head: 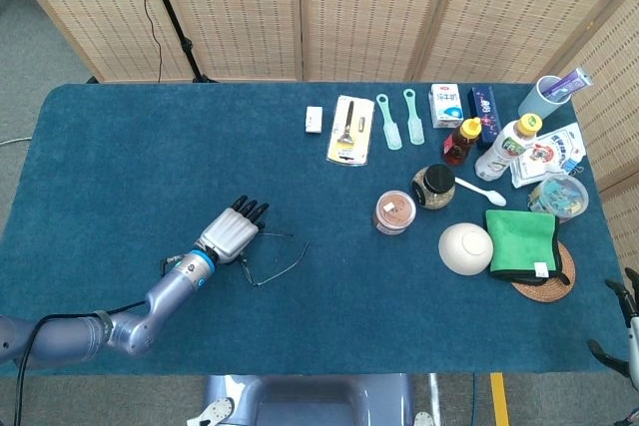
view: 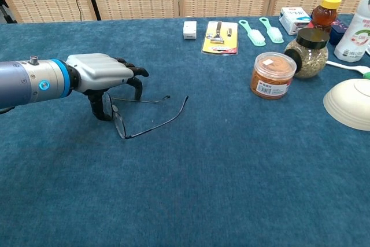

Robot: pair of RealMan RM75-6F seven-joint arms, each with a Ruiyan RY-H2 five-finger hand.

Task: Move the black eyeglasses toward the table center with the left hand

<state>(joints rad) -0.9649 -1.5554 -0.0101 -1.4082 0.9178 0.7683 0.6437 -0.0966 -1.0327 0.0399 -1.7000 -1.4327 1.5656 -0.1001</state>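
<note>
The black eyeglasses (head: 281,266) (view: 152,124) lie low over the blue cloth, left of the table's middle, with their thin temples pointing right. My left hand (head: 232,234) (view: 99,73) is on their left end. It pinches the front frame between the thumb and the dark fingers curled over it. The lenses sit tilted under the palm. My right hand (head: 621,331) shows only as a few spread dark fingers at the head view's lower right edge, off the table and holding nothing.
A jar with a clear lid (view: 272,74) and a dark-lidded jar (view: 307,53) stand to the right, near a white bowl (view: 350,104). A yellow razor card (view: 219,36), two green brushes (view: 251,32) and bottles line the far side.
</note>
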